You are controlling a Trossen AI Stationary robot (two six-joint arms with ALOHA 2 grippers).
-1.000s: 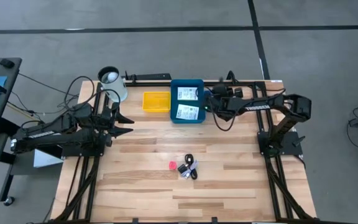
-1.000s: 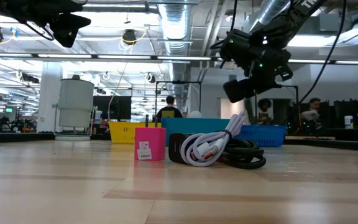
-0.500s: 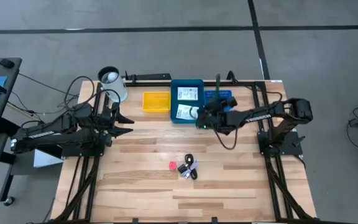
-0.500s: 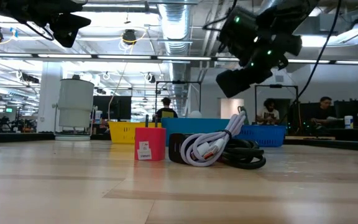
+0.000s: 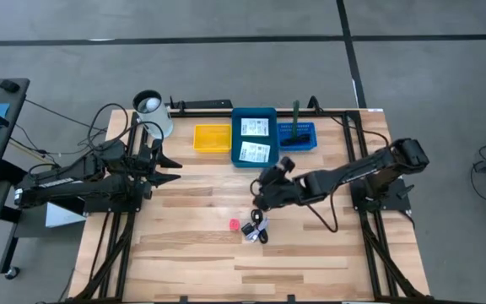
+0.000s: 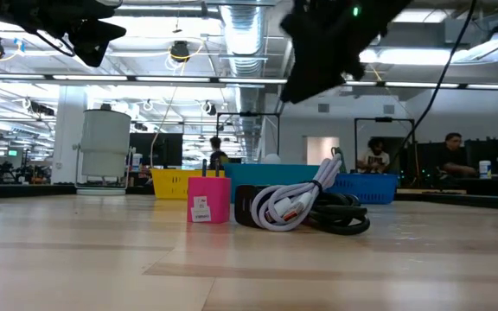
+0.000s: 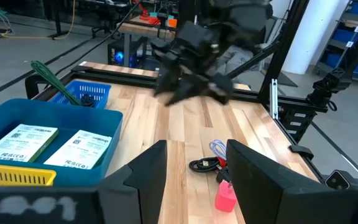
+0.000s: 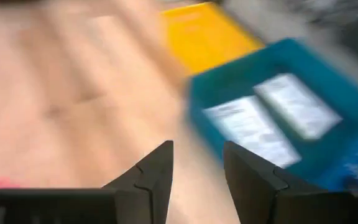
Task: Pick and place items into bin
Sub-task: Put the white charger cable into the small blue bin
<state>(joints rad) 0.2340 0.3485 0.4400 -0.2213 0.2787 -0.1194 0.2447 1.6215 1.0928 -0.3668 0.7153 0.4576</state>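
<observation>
With its jaws spread and empty above the wooden bench (image 5: 192, 245), the right gripper (image 5: 264, 187) hangs near the small pink plug-in cube (image 5: 234, 225) beside the coiled white-and-black cable bundle (image 5: 256, 230), so a grab may snag both.

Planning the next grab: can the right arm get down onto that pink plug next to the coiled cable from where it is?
Probably yes: the right gripper hangs open near the pink plug, nothing between; only the coiled cable crowds one side.
</observation>
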